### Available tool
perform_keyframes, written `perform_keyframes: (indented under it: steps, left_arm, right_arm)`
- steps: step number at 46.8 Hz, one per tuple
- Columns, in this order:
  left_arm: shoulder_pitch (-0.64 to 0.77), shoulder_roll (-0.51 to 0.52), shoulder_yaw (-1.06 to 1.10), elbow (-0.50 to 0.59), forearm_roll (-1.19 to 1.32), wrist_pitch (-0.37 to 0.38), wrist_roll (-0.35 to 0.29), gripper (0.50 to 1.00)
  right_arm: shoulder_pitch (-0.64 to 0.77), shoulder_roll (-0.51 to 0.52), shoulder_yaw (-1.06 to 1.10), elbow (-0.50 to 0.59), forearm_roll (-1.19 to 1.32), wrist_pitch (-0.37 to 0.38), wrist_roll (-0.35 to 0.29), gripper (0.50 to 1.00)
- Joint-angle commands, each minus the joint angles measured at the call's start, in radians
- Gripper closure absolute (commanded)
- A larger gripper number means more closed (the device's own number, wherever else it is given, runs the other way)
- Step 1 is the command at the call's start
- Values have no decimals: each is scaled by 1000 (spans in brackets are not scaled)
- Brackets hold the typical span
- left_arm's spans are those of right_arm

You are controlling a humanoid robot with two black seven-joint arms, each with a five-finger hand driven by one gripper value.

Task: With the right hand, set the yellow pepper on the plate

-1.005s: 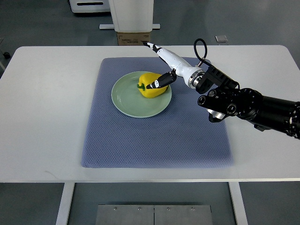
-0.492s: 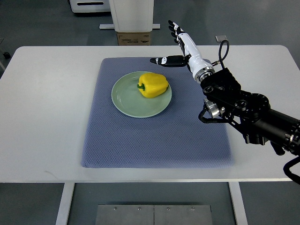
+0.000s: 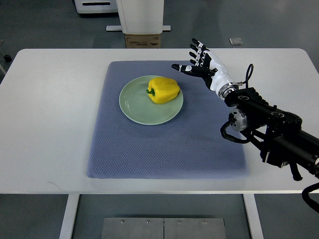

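A yellow pepper [image 3: 163,90] with a green stem lies on the upper right part of a pale green plate [image 3: 137,107]. The plate sits on a blue-grey mat [image 3: 164,144]. My right hand [image 3: 195,61] is to the right of the plate, above the mat's far right corner. Its fingers are spread and it holds nothing. It is clear of the pepper. The black right arm [image 3: 269,129] comes in from the right edge. The left arm does not show.
The mat lies on a white table [image 3: 50,119]. A white pillar base [image 3: 139,17] and a cardboard box [image 3: 143,41] stand beyond the table's far edge. A small grey object [image 3: 235,41] lies on the floor at the back right.
One second ago my right hand's fingers were on the pepper. The hand has let go, opened and drawn back to the right, away from the plate. The pepper stays on the plate.
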Motion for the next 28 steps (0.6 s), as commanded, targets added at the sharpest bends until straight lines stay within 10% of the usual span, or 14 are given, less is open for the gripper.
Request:
perform_keyframes:
  steps: [1, 28]
  left_arm:
    - [0, 0, 0, -1, 1, 0, 0, 500]
    - [0, 0, 0, -1, -1, 0, 0, 500]
  right_arm:
    - [-31, -25, 82, -19, 57, 73, -28, 500]
    - [-162, -132, 217, -124, 199, 151, -83, 500]
